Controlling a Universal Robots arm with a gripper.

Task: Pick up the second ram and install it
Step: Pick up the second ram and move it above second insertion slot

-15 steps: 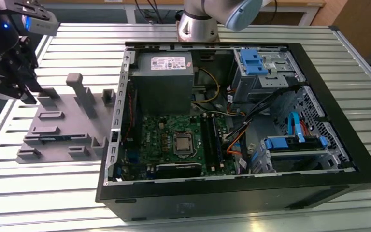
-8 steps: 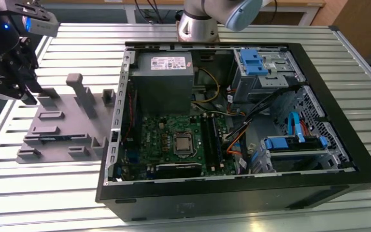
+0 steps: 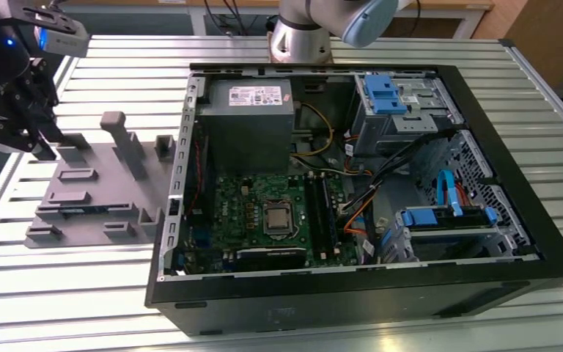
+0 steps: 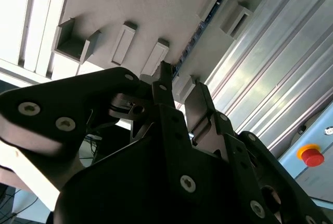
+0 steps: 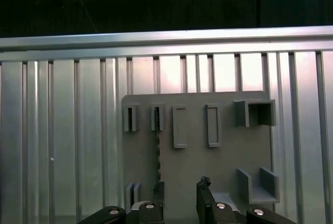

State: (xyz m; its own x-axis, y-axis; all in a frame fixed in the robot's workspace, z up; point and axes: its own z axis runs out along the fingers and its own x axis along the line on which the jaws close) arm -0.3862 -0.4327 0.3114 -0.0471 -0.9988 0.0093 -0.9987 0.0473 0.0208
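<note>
From where I stand, the arm's claw (image 3: 47,147) hangs over the grey tray (image 3: 96,180), which sits on the slatted metal counter (image 3: 67,293) at the exterior view's left of the open computer case (image 3: 360,282). The claw is spread apart with nothing between its jaws. In both wrist views the two dark fingers (image 5: 204,190) stand parted, with bare tray showing through the gap.

The second ram (image 3: 78,210) lies in the tray, set on edge in a long slot near the tray's front side. In the exterior view it is a thin blue-green strip low among the upright posts. In the first wrist view the second ram (image 5: 157,153) appears edge-on as a narrow dark, toothed line running along the tray (image 5: 223,156) toward one of the fingers, close beside that finger's tip. I cannot tell whether the finger touches it. In the second wrist view the claw (image 4: 179,81) points up at the tray (image 4: 156,10), and the stick (image 4: 197,34) runs as a thin dark line between raised grey blocks, ending close to the fingertips (image 4: 166,99).

Inside the case lies the green board (image 3: 243,205) with its silver chip (image 3: 279,218) near the middle, and a grey power supply (image 3: 247,128) sits just behind it. The case stands well apart from the claw.
</note>
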